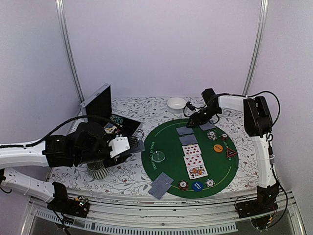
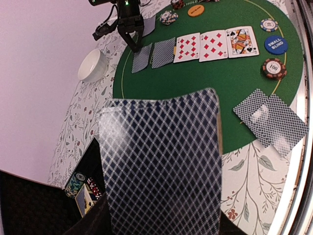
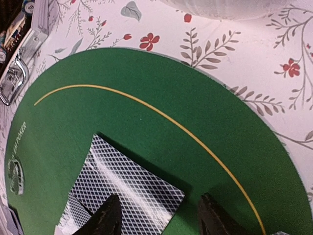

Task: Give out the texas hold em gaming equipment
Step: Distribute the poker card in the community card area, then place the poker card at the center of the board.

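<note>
the left gripper (image 1: 133, 145) hangs over the flowered tablecloth (image 1: 122, 178) just beside the green mat (image 1: 168, 171). it grips a deck of cards, back up, which fills its wrist view and hides the fingers. the right gripper (image 3: 159, 218) is open at the far end of the mat, jaws apart. one finger (image 3: 110, 215) is over the corner of a flat card (image 3: 127, 196) lying face down and the other is over bare felt. that card heads a row with a second face-down card (image 2: 163, 53) and three face-up cards (image 2: 213, 45). a face-down pair (image 2: 271, 117) overlaps at the mat's near edge, close to the reddish-brown chip (image 2: 274, 68), blue chip (image 2: 276, 45) and white chip (image 2: 269, 24). the orange chip (image 1: 218, 147) and red triangular marker (image 1: 231, 152) lie on the right side.
</note>
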